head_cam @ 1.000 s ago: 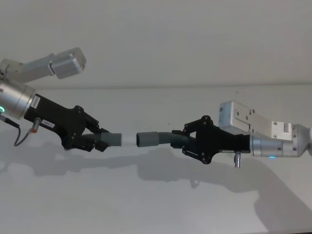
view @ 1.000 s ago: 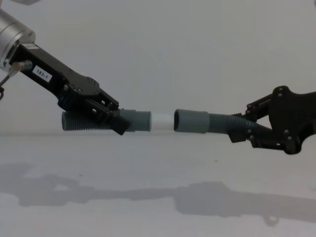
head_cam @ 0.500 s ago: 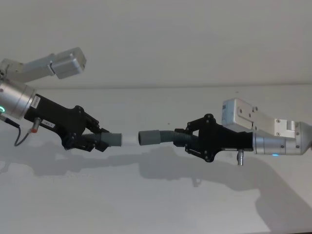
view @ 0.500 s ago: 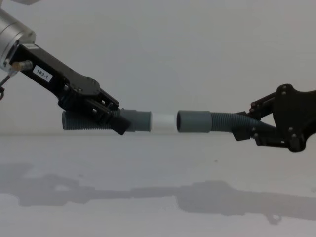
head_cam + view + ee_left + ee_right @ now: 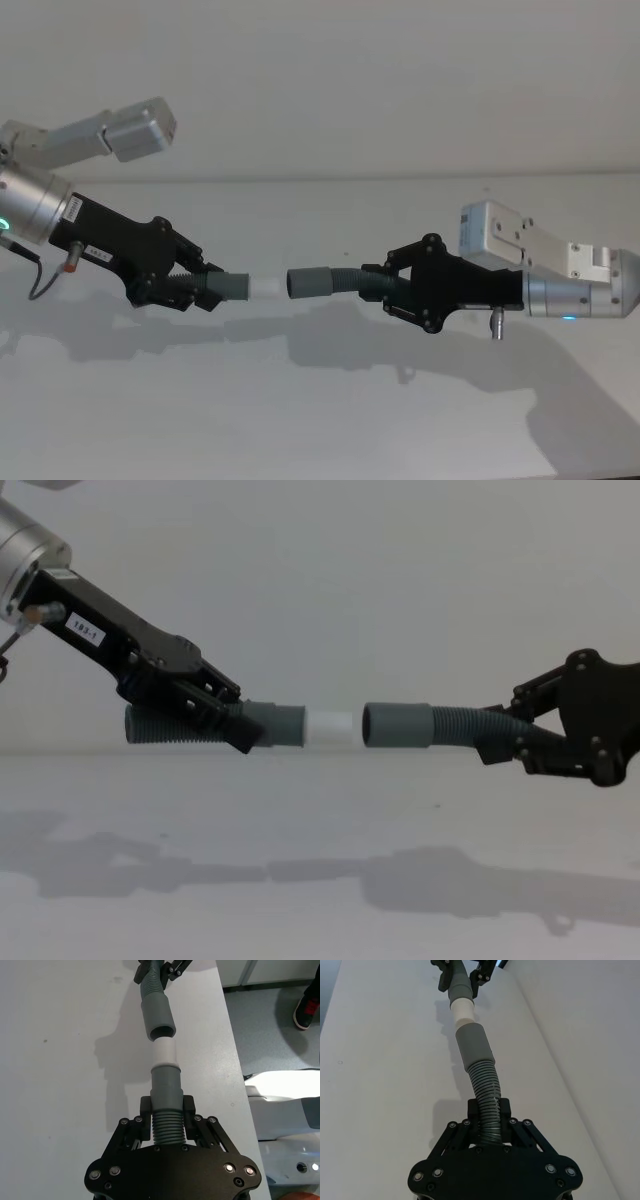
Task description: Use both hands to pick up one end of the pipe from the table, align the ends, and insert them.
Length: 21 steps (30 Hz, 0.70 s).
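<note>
Right gripper point(image 5: 378, 285) has drawn back slightly since a second ago, widening the gap between the two hose ends above the table point(image 5: 320, 420).

Left gripper point(image 5: 203, 288): clamped on the ribbed body of the left hose piece point(image 5: 160, 724), whose grey cuff and white tip point(image 5: 333, 727) point at the sleeve. Right gripper: clamped on the right hose piece point(image 5: 460, 726). Its wide grey sleeve point(image 5: 396, 726) faces the white tip, level with it, near but apart. Both pieces held clear above the table.

left hose point(image 5: 190, 725), right hose point(image 5: 440, 728), ends facing, above table point(image 5: 300, 810)
</note>
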Tool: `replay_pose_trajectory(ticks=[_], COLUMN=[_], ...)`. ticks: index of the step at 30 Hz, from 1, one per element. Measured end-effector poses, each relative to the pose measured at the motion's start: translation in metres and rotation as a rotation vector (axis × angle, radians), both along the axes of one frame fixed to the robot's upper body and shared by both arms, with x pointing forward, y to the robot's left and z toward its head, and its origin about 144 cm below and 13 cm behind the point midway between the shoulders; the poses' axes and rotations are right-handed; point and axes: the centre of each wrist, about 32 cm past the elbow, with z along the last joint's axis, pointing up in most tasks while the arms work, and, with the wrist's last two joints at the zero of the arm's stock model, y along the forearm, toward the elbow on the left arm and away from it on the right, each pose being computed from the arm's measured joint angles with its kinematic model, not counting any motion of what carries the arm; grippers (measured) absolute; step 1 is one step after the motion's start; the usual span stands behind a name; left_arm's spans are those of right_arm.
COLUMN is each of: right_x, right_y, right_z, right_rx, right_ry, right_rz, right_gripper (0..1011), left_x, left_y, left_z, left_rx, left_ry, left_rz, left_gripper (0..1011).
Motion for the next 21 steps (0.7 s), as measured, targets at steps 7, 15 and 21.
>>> replay_pose_trajectory(ticks=[7,15,21], right_x=[-0.0009,-0.0012,-0.0011], right_y=[0.0009,0.0034,0.0056], right_z=[0.0,-0.0008,-0.0015], right_rx=[0.001,0.001,0.003], right_ry=[0.003,0.008,0.01], right_rz=[0.004,0.01,0.015], right_gripper=[213,213,213], left_x=[0.0,0.0,0.0], left_y=[0.0,0.0,0.0], left_z=[0.0,0.0,0.0], left_rx=[0.0,0.0,0.0], left_ry=[0.0,0.0,0.0], left_rz=[0.0,0.0,0.0], left_gripper=[335,335,335])
